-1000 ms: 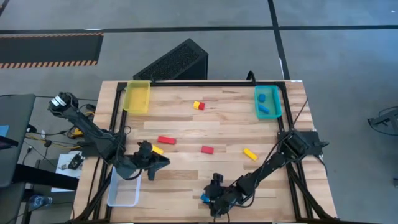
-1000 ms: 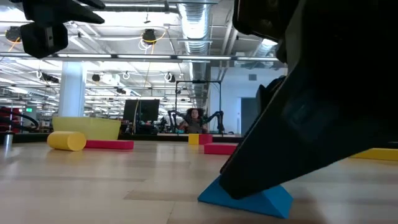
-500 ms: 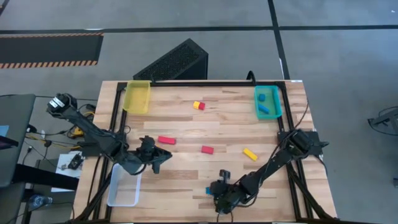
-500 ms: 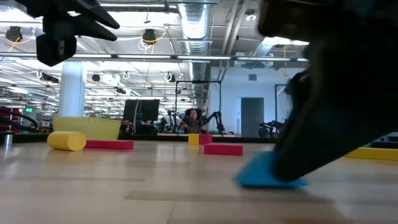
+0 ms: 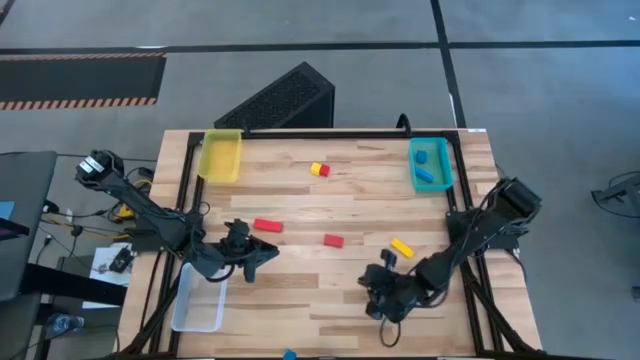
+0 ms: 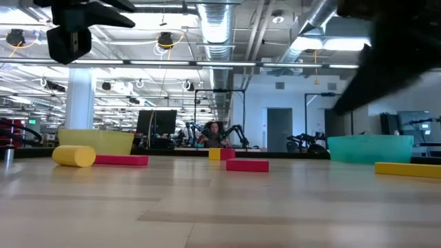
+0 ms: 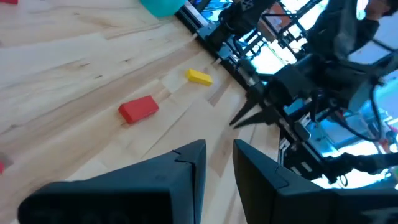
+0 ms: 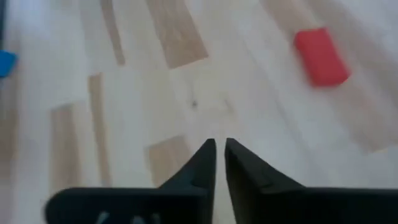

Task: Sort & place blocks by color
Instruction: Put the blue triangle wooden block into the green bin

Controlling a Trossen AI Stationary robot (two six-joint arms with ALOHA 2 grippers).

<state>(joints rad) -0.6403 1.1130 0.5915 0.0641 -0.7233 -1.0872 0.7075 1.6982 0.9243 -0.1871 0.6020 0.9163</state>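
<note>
My right gripper hovers shut over bare wood at the near right, holding nothing. A blue block lies at the table's near edge, apart from it. My left gripper hangs shut and empty above the near left. Two red blocks, a yellow block and a yellow-and-red pair lie flat on the wood. The low view also shows a yellow cylinder lying on its side. Blue blocks lie in the teal tray.
A yellow tray stands at the far left corner and a clear tray at the near left edge. A black frame runs along the table's sides. Bare wood lies between the two grippers.
My right gripper has shut, risen and gone from the near edge toward the table's right and far side. The blue block did not stay between its fingers. It has slid over the wood and now lies at the near edge, farther left.
</note>
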